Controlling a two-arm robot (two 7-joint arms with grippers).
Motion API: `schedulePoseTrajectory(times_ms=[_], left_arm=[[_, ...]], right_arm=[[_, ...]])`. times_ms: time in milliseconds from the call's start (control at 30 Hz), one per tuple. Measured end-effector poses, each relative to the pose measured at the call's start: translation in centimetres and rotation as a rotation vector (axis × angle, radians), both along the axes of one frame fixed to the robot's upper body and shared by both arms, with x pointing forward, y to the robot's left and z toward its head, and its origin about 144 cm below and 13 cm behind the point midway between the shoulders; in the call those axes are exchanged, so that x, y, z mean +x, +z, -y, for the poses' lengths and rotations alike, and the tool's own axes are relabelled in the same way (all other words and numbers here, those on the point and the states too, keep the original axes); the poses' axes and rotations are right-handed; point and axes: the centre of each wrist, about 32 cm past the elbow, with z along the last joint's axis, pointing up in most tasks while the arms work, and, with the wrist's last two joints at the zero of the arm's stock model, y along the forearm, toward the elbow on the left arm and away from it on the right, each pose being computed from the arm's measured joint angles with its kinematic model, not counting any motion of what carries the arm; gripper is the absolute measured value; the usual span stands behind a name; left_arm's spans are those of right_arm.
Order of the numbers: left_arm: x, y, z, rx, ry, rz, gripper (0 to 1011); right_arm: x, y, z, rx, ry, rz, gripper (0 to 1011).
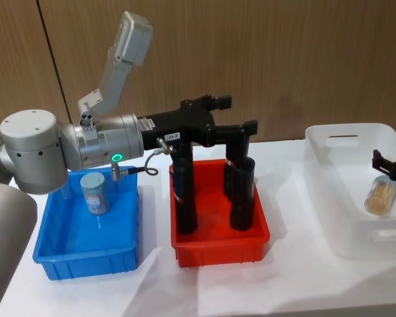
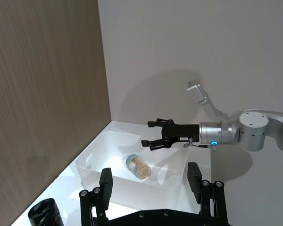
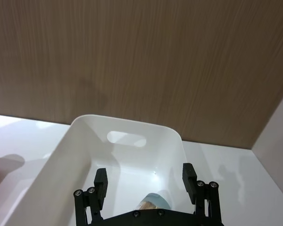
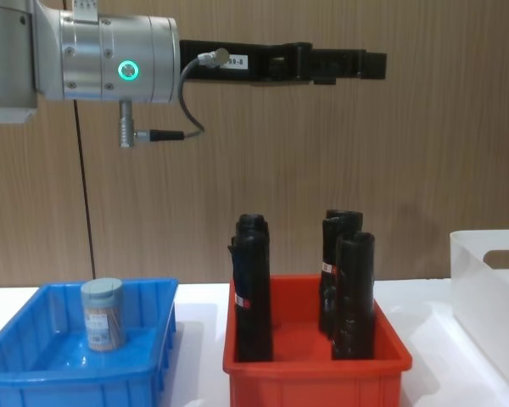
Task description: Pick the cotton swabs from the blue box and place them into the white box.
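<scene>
A red plastic bin stands on the white table. Black rolls stand upright inside it: two, one behind the other, at about 9 o'clock of the bin, and two more close together at about 3 o'clock. A wood-panelled wall is behind.

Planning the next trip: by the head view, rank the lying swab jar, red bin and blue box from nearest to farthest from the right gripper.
1. The lying swab jar, in the white box, just below the right gripper.
2. The red bin, at the centre.
3. The blue box, far left.
</scene>
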Motion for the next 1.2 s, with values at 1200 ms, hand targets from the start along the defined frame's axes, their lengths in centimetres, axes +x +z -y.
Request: schedulePoseTrajectory(times_ms=[1200], left_arm=[[-3.9, -5.1, 0.3, 0.063, 0.27, 0.072, 1000]], right_arm=[[-6.5, -1.3, -6.7, 0.076, 0.18, 0.089, 1002]])
